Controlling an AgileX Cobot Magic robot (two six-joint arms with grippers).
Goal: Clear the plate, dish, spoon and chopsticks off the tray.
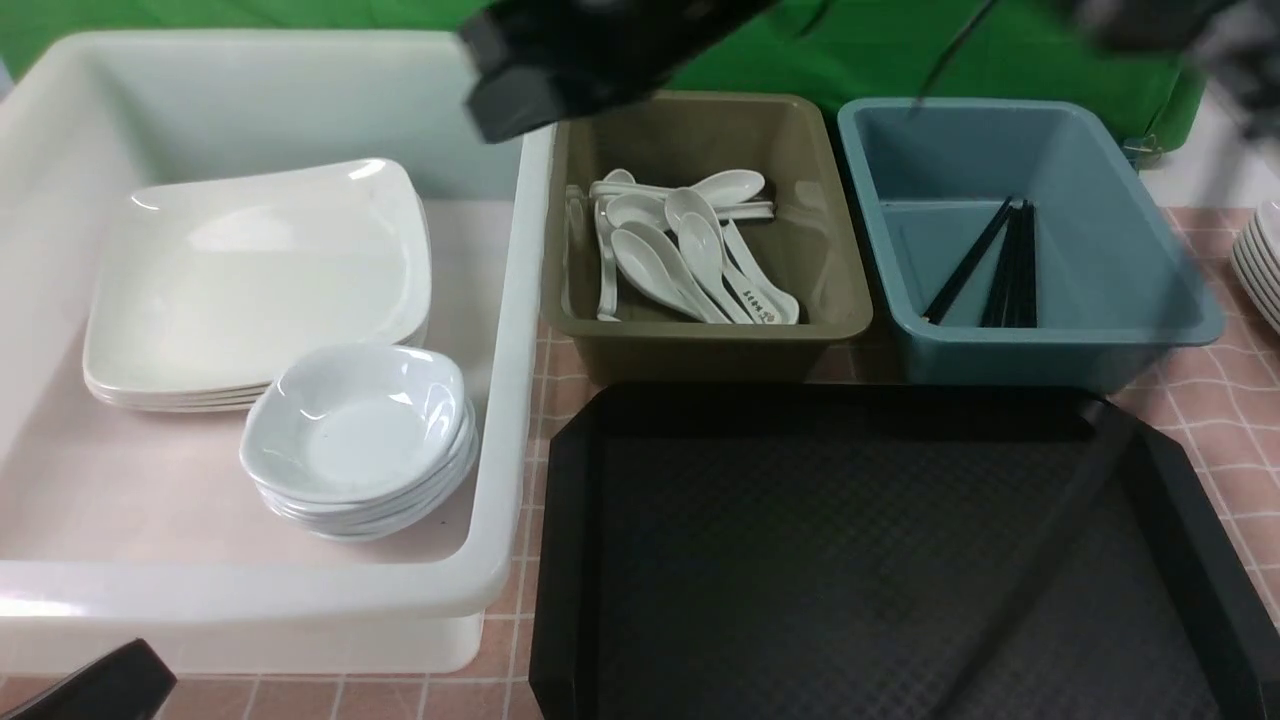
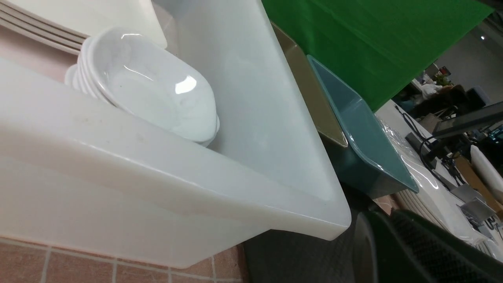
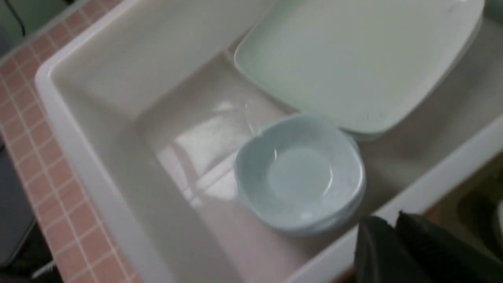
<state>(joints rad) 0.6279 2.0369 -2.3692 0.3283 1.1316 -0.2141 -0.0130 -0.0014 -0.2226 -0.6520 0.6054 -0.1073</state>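
Bright, even overhead light, soft shadows. Glare spots on the dish (image 2: 157,86) and the plate (image 1: 260,270). Right wrist view is smeary and soft all over, and the dark arm (image 1: 590,50) up top in the front view is motion-blurred.

Both arms are matt black with blocky housings; the left tool (image 2: 397,251) has cross-hatched pads.

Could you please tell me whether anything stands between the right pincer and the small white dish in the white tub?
Nothing visible does. The small glossy white bowl-like dish tops its stack in the large white plastic tub, uncovered, beside the big square white plates. The right pincer shows by the tub's rim, with open space between.
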